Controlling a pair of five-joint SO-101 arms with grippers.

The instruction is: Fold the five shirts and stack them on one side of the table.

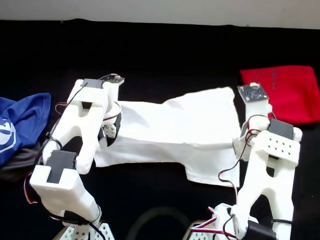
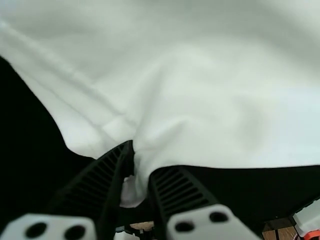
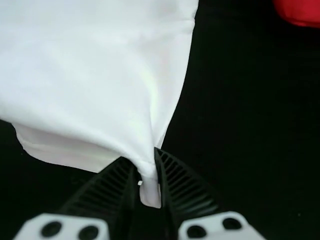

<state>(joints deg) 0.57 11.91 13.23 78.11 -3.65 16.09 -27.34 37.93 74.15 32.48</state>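
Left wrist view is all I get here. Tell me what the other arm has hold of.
Observer: The right tool is shut on the white shirt, at the end opposite the left tool.
Operator: Report how the shirt lies between them.
Observer: It is spread as a long band across the table, reaching from one arm to the other.
Operator: Name what lies beyond the right arm.
Observer: A red shirt, lying flat in a neat rectangle, apart from the white one.
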